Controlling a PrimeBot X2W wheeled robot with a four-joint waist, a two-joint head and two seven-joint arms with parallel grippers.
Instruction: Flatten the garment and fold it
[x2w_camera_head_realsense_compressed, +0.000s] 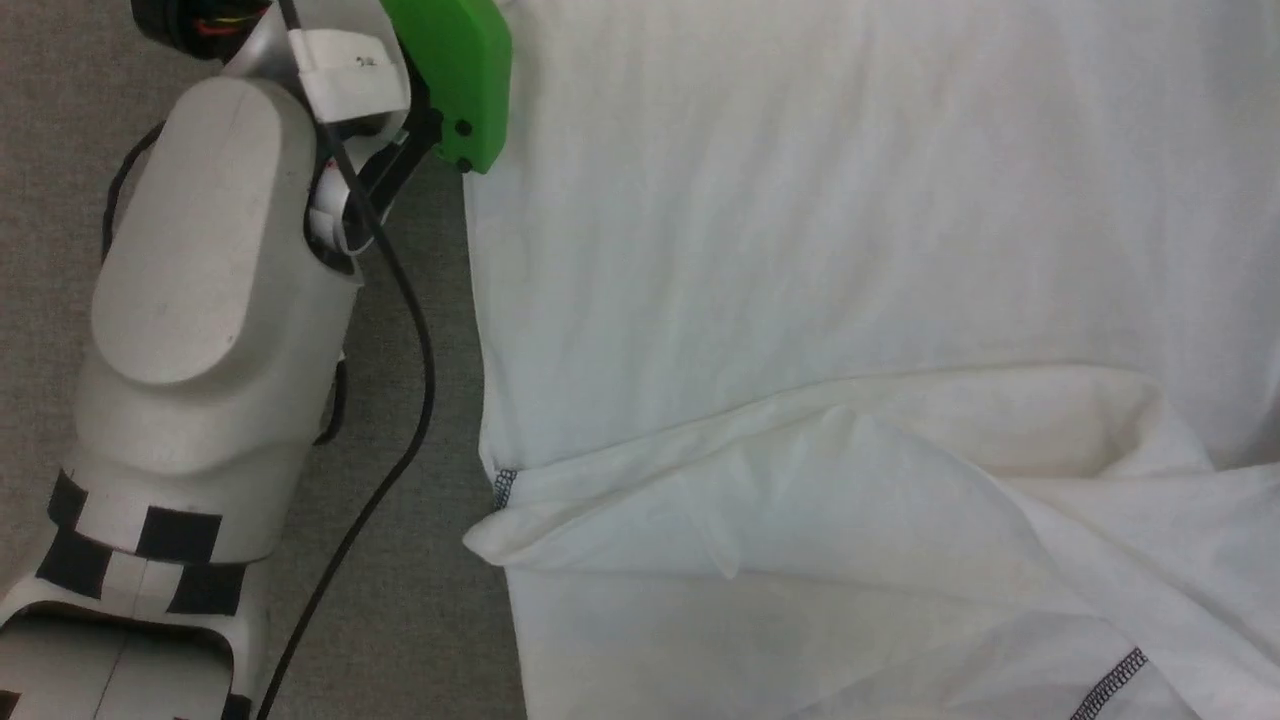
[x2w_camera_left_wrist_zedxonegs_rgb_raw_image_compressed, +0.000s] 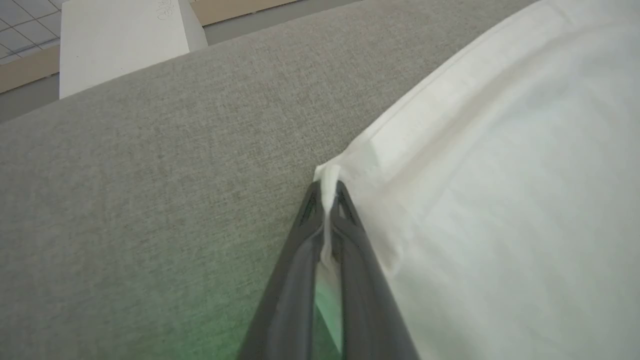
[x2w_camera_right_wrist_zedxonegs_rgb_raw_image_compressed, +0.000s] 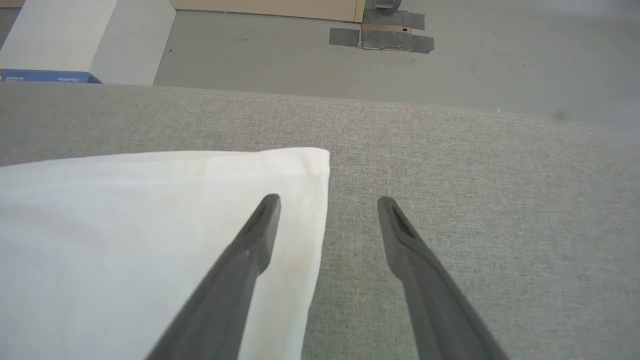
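Garment (x2w_camera_head_realsense_compressed: 800, 250): white, thin, spread over most of the grey fabric-covered table (x2w_camera_head_realsense_compressed: 440, 600); a folded layer lies across its near part; grey zigzag stitch (x2w_camera_head_realsense_compressed: 505, 487) at the left edge, a second run at the lower right; no patch or lettering visible on it.

Left gripper (x2w_camera_left_wrist_zedxonegs_rgb_raw_image_compressed: 327, 187): fingers closed together on a corner of the garment at its hem; a thin pinch of white cloth stands up between the tips; the rest of the garment spreads away to the right in the left wrist view.

Right gripper (x2w_camera_right_wrist_zedxonegs_rgb_raw_image_compressed: 328, 200): fingers spread wide, holding nothing; one finger over the garment's hemmed corner, the other over bare table just beside it; whether either tip touches, cannot tell.

Left arm (x2w_camera_head_realsense_compressed: 200, 300): pale casing at the head view's left, over bare table; black-and-white checker band (x2w_camera_head_realsense_compressed: 130, 560) near the bottom; green part (x2w_camera_head_realsense_compressed: 455, 70) at its far end, at the garment's left edge; black cable (x2w_camera_head_realsense_compressed: 420, 380) running down alongside; white tag (x2w_camera_head_realsense_compressed: 350, 60) bearing a small dark mark, too small to read.

White box (x2w_camera_left_wrist_zedxonegs_rgb_raw_image_compressed: 120, 40): beyond the table; faint script at its top edge, illegible.

Blue box (x2w_camera_right_wrist_zedxonegs_rgb_raw_image_compressed: 45, 76): beyond the table's far edge; white lettering, too small to read.

Grey tape patches (x2w_camera_right_wrist_zedxonegs_rgb_raw_image_compressed: 395, 35): on the floor.
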